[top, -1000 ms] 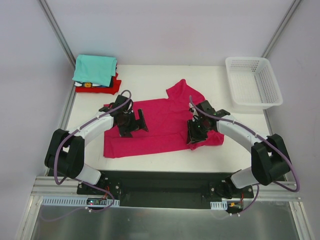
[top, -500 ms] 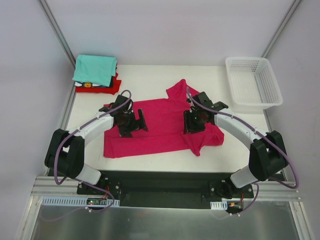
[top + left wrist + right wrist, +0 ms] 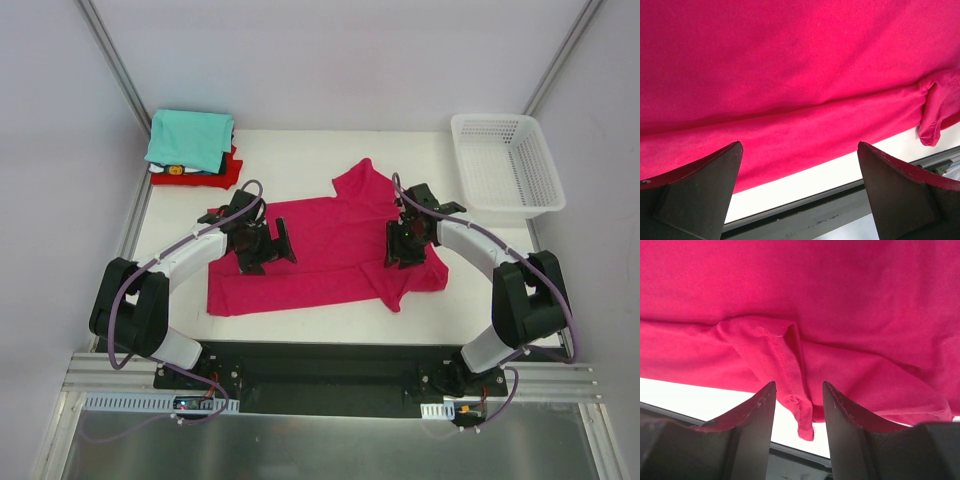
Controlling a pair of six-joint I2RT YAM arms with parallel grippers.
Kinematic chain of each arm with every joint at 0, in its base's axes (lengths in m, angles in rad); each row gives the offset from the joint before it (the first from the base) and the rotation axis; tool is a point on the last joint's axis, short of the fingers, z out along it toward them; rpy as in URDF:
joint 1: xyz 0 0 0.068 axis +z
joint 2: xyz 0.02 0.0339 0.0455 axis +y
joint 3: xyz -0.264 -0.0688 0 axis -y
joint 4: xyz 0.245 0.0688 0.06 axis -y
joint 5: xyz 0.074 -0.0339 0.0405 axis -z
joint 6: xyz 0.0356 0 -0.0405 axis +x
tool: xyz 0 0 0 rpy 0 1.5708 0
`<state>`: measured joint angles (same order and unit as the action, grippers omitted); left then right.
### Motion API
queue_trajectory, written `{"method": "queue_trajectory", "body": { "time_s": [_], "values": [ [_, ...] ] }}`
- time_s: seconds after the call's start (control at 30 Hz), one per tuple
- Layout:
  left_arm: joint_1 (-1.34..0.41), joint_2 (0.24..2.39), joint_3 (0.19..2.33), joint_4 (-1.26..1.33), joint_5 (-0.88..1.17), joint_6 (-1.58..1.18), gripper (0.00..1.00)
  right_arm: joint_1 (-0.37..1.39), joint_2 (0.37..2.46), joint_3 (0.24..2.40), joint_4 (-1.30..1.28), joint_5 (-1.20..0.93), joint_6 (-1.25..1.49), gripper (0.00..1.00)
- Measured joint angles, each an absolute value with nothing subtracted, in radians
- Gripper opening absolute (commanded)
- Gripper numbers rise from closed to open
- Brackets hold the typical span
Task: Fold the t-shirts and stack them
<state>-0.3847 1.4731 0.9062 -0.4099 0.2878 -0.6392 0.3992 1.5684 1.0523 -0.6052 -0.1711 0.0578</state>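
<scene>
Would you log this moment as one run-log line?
left gripper: open, over pink t-shirt | right gripper: open, over sleeve | folded stack: far-left corner

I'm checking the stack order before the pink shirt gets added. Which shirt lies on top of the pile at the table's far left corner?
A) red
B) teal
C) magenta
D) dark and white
B: the top view shows the teal shirt lying uppermost, with the red one peeking out beneath its near edge.
</scene>
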Motion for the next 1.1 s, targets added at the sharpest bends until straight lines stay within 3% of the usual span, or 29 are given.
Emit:
{"method": "queue_trajectory", "body": {
  "time_s": [1.1],
  "values": [
    [-0.385,1.479,0.906,-0.410,0.288,-0.639,0.99,0.393,1.570,0.958,-0.569,-0.209,0.051,0.35]
  ]
}}
